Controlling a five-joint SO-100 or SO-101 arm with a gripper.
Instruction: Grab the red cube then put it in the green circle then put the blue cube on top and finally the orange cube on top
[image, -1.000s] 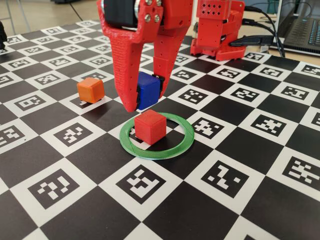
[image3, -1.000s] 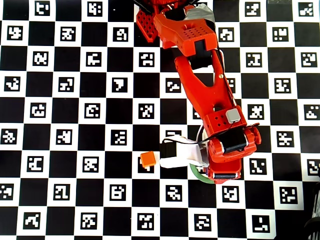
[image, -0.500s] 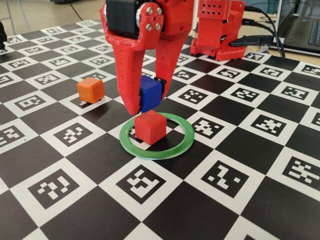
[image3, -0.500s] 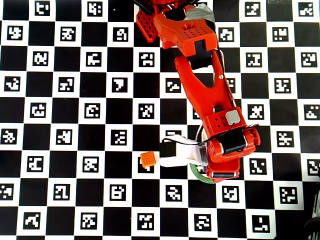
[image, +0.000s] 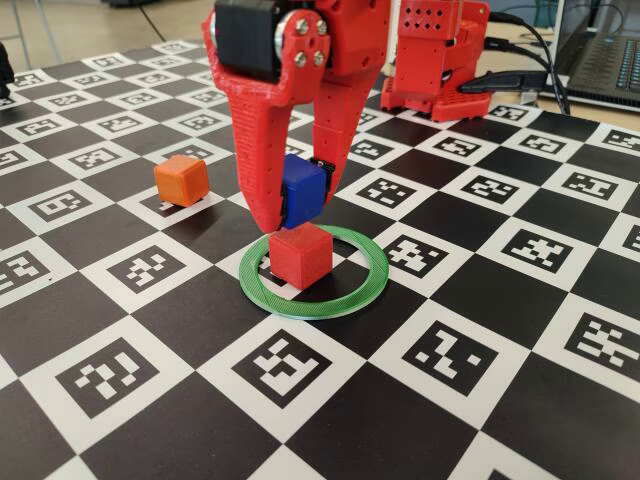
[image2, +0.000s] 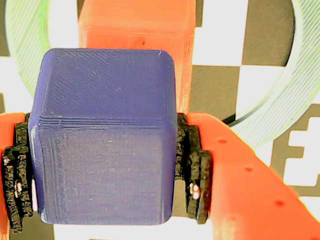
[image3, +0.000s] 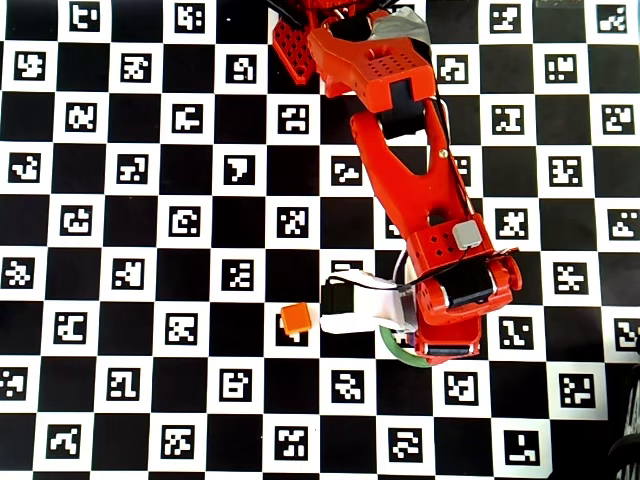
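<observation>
The red cube sits inside the green circle on the checkerboard. My red gripper is shut on the blue cube and holds it just above the red cube, slightly apart from it. In the wrist view the blue cube fills the middle between the black pads, with the red cube below it and the green circle around. The orange cube lies to the left on the board; it also shows in the overhead view. There the arm hides the red and blue cubes.
The arm's red base stands at the back of the board. A laptop and cables lie at the back right. In the overhead view a sliver of the green circle shows under the gripper.
</observation>
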